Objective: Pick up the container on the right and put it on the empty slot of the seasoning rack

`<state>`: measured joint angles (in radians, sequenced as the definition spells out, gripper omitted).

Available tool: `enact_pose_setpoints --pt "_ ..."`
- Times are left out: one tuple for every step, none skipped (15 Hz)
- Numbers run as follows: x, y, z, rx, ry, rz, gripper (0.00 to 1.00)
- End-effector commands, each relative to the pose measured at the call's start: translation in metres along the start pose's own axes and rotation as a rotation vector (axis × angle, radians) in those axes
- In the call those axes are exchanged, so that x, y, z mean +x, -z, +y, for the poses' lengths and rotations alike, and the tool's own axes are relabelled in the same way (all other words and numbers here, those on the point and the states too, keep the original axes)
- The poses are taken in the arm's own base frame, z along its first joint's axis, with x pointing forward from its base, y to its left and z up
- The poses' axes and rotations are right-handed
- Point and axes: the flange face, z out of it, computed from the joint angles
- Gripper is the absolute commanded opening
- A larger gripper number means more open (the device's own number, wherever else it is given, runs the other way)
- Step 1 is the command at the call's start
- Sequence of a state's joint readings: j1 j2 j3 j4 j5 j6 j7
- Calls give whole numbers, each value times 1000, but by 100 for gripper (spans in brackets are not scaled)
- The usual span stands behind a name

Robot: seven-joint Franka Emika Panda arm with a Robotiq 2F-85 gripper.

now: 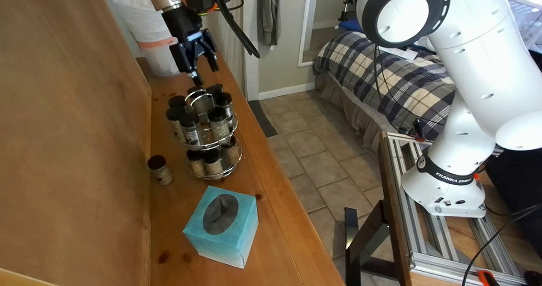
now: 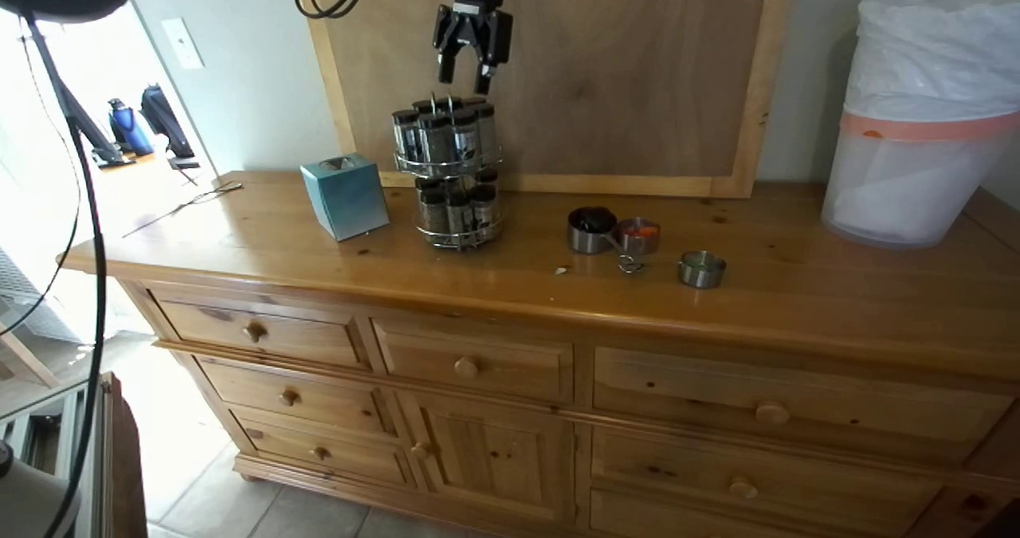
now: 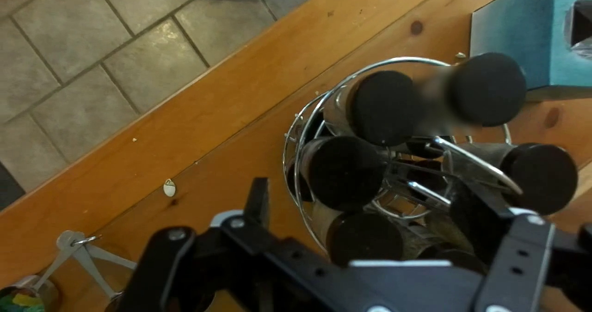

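Separately, small black-lidded glass jar stands on orange-brown wooden desk, close to tall wooden panel. Rightward, black two-fingered gripper hangs above round two-tier chrome wire rack, loop-handled, ringed by similar glass jars; fingers well parted, nothing held, fingertip contact with rack unclear. Farther right, teal cube-shaped tissue box stands on desk.

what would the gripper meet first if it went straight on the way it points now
Probably a black-lidded jar on the upper tier of the seasoning rack, below the open gripper. Depth is unclear; the loop handle might come first.
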<state>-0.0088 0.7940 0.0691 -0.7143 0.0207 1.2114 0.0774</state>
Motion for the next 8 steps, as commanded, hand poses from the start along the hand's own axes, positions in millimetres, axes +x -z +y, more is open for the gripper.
enact_pose_setpoints --pt "-26 34 -12 -27 -161 64 100" --pt "-33 44 -17 -17 -206 86 100" --pt "-43 54 -28 -14 -256 108 100" --pt "-52 62 -40 -22 -304 130 100" --pt "-61 69 -50 -32 -350 156 100" --pt "-71 75 -60 -33 -396 177 100" --pt "-82 80 -70 -25 -445 196 100" --pt "-92 84 -80 -21 -493 214 100"
